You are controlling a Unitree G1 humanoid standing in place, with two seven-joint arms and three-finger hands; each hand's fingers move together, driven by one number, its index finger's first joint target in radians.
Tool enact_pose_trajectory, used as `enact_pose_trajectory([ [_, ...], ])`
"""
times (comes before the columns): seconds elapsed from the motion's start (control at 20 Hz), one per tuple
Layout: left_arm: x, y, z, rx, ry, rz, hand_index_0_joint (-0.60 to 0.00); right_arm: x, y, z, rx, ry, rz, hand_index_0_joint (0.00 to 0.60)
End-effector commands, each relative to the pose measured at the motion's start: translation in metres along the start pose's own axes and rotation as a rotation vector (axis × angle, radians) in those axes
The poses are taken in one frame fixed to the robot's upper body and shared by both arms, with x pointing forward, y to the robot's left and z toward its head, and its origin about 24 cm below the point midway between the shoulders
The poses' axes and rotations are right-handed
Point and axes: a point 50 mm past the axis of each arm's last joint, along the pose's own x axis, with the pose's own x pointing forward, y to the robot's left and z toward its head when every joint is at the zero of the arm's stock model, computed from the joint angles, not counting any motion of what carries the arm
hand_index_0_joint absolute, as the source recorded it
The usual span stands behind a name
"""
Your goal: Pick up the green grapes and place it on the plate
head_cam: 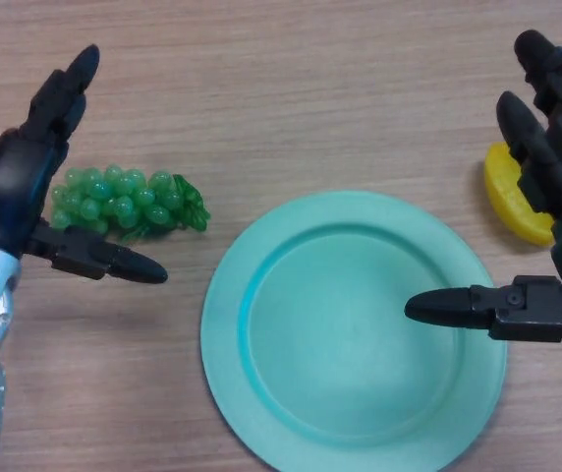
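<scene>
A bunch of green grapes (124, 201) lies on the wooden table, left of a round turquoise plate (261, 295). My left hand (26, 177) is open just left of the grapes, with its fingers reaching past their far side and its thumb along their near side. It leaves the bunch's left end in view. My right hand (556, 197) is open at the right, with its thumb over the plate's right rim.
A yellow fruit (512, 206), partly hidden behind my right hand, lies on the table right of the plate. The wooden tabletop (291, 88) fills the whole view.
</scene>
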Motion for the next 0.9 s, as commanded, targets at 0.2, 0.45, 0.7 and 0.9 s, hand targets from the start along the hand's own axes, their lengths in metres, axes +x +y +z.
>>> enact_pose_trajectory([
  [0.2, 0.013, 0.034, 0.018, 0.101, -0.184, 0.143, 0.0, -0.005, -0.008, 0.031, -0.003, -0.202, -0.023, 0.0],
  [0.45, 0.013, 0.027, 0.011, 0.079, -0.21, 0.15, -0.2, -0.005, -0.01, 0.028, -0.023, -0.186, -0.03, 0.0],
  [0.7, 0.011, 0.011, -0.011, 0.326, -0.216, 0.117, -0.6, -0.005, -0.009, 0.027, -0.015, -0.174, -0.033, 0.0],
  [0.9, 0.004, 0.003, -0.027, 0.402, -0.124, 0.07, -0.6, -0.006, -0.009, 0.029, -0.02, -0.175, -0.036, 0.0],
])
